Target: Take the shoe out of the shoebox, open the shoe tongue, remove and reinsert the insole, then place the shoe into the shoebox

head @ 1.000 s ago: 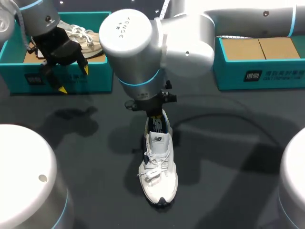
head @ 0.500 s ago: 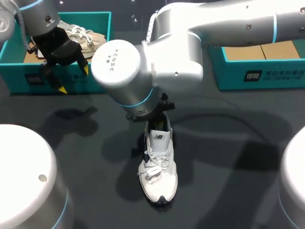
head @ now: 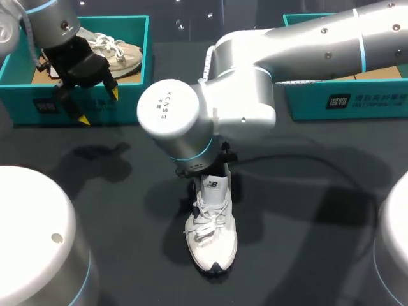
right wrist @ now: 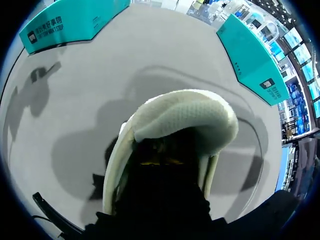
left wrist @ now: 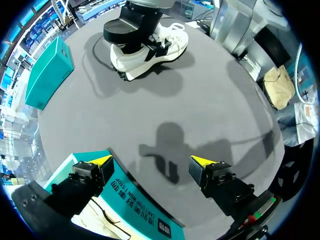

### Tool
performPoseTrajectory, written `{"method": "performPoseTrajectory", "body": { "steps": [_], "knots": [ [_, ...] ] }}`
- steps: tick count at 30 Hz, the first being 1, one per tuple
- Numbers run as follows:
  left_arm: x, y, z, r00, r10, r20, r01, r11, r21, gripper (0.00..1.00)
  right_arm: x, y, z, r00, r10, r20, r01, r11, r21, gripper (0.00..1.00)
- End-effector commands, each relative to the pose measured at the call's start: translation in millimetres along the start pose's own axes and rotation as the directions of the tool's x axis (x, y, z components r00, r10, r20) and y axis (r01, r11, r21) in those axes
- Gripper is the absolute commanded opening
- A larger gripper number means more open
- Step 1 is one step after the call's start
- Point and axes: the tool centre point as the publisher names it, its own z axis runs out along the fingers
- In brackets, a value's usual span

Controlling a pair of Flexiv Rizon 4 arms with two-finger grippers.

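Table (head: 306, 210): dark grey top, carrying everything you see listed here.

Right arm (head: 306, 44): comes in from your right and crosses past the middle. Its wrist stands over the heel end of the white sneaker.

Left arm (head: 51, 22): hangs at your far left, over the left shoebox.

Left shoebox (head: 131, 102): teal, open, at the far left edge of the table. You find a beige sneaker (head: 121, 54) lying inside it.

Right shoebox (head: 357, 102): teal, at the far right, well apart from the white sneaker.

White sneaker (head: 210, 236): out of the box, upright on its sole on the table between the two boxes. Its toe points toward you, its laces are tied and its tongue stands up.

Left gripper (head: 99, 106): spread wide with nothing in it, hovering above the front wall of the left shoebox.

Right gripper (right wrist: 157, 162): sunk in the shoe's opening, with the padded white rim arching just ahead of it. It is dark in there, so you cannot tell whether its shut jaws pinch anything thin.
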Motion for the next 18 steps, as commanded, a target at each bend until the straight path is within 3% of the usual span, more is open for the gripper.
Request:
{"method": "performPoseTrajectory", "body": {
  "steps": [1, 5, 9, 18],
  "knots": [
    [-0.5, 0, 0, 1.000, 0.000, -0.003, 0.000, 1.000, -0.003, 1.00, 1.8, -15.2, 19, 0.873, 0.488, 0.002, -0.488, 0.872, 0.034, 0.00],
    [-0.5, 0, 0, 1.000, 0.000, -0.003, 0.000, 1.000, -0.003, 1.00, 5.0, -29.2, 18, 0.871, 0.491, 0.010, -0.490, 0.869, 0.072, 0.00],
    [-0.5, 0, 0, 1.000, 0.000, -0.003, 0.000, 1.000, -0.003, 1.00, 4.8, -26.4, -4, 0.869, 0.493, 0.035, -0.495, 0.867, 0.055, 0.00],
    [-0.5, 0, 0, 1.000, 0.000, -0.003, 0.000, 1.000, -0.003, 1.00, -4.7, -7.0, -53, 0.869, 0.495, 0.018, -0.492, 0.866, -0.089, 0.00]
  ]
}}
